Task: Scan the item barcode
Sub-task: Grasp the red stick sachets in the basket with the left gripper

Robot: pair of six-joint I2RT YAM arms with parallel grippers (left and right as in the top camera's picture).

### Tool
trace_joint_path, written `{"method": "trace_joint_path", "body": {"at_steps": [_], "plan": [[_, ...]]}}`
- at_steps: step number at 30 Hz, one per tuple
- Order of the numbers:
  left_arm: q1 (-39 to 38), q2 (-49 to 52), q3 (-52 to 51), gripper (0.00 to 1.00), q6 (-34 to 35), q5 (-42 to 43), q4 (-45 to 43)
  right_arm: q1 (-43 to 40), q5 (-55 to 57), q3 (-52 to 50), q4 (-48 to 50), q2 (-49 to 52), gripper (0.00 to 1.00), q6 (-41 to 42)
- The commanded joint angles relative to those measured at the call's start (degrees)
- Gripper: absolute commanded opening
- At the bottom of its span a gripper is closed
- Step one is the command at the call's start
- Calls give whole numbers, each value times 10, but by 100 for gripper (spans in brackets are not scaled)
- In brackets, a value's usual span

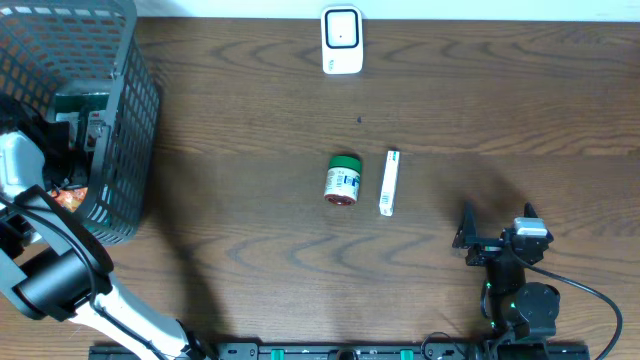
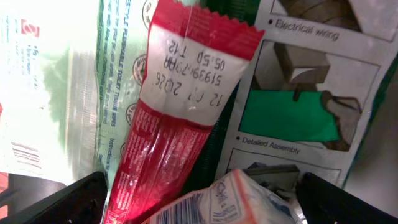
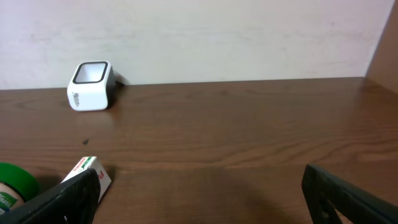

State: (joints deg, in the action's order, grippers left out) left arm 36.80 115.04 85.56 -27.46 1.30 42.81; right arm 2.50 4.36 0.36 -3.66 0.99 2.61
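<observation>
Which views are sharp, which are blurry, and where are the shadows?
Overhead: sharp, soft shadows on the table. Left wrist: date on the red packet readable, crinkled packet nearest the lens blurred. Right wrist: scanner clear, close fingers soft.

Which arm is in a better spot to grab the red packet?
Left, probably. Its jaws stand open right over the red packet inside the basket. The right arm is far across the table.

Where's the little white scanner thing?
In the overhead view the white scanner stands at the top centre, beyond the green-lidded jar and the slim white box. The right wrist view shows it at the far left.
</observation>
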Motion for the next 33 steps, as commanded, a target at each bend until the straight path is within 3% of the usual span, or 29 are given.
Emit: {"method": "trace_joint_path", "body": {"at_steps": [1, 10, 15, 19, 25, 33], "plan": [[14, 9, -11, 98, 8, -9, -2, 6, 0, 0, -2, -1, 99, 7], [28, 21, -11, 97, 38, 38, -12, 6, 1, 0, -2, -1, 99, 7], [28, 22, -11, 71, 38, 43, -11, 6, 1, 0, -2, -1, 99, 7], [28, 22, -11, 57, 38, 43, -9, 6, 1, 0, -2, -1, 99, 7], [27, 18, -9, 8, 45, 43, -7, 6, 1, 0, -2, -1, 99, 7], [27, -45, 18, 8, 92, 43, -7, 6, 0, 0, -2, -1, 99, 7]]}}
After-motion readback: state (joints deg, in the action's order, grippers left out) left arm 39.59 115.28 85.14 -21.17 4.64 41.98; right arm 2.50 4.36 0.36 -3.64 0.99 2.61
